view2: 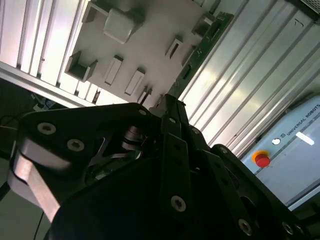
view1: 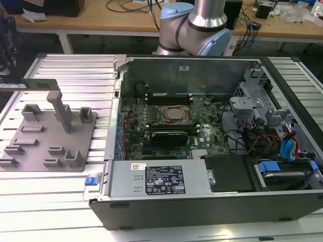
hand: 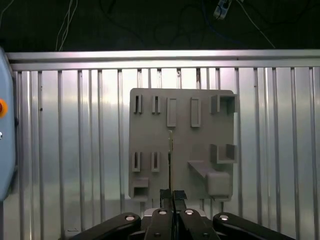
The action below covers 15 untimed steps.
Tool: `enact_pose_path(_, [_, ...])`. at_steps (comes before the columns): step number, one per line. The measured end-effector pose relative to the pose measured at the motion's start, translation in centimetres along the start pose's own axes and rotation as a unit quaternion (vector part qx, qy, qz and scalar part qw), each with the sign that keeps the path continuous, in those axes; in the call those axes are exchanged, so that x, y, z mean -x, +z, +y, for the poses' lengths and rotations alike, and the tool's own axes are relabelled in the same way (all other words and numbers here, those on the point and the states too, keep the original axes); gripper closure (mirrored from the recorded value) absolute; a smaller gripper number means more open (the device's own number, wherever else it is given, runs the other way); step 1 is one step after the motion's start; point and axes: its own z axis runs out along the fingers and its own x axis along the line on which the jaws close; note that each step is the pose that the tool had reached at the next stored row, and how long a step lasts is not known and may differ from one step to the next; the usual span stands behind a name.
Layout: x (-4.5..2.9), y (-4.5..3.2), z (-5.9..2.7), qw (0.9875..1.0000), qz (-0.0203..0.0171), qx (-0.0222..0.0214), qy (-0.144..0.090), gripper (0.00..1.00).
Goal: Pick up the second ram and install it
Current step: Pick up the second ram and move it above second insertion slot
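gripper [hand: 172, 193]: closed tight around the ram stick [view2: 201, 51]
ram stick: held in the air over the grey plate [hand: 182, 140] on the desk [hand: 75, 150]
computer case [view1: 202, 214]: open, circuit board [view1: 136, 116] seen inside

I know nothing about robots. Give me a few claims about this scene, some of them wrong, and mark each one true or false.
1. The computer case lies open. True.
2. The gripper is shut on a thin green ram stick. True.
3. The grey fixture plate sits inside the case. False: it lies on the ribbed table, at the exterior view's left of the case.
4. The gripper hangs over the motherboard. False: in the first wrist view it is above the grey fixture plate.
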Motion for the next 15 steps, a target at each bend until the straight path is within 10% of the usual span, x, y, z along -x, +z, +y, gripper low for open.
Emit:
enact_pose_path(6, [0.04, -0.09, -1.77, 1.0000, 0.0001, 0.0002, 0.000, 0.91])
enact_pose_path(15, [0.20, -0.34, -9.30, 1.0000, 0.0001, 0.0004, 0.000, 0.91])
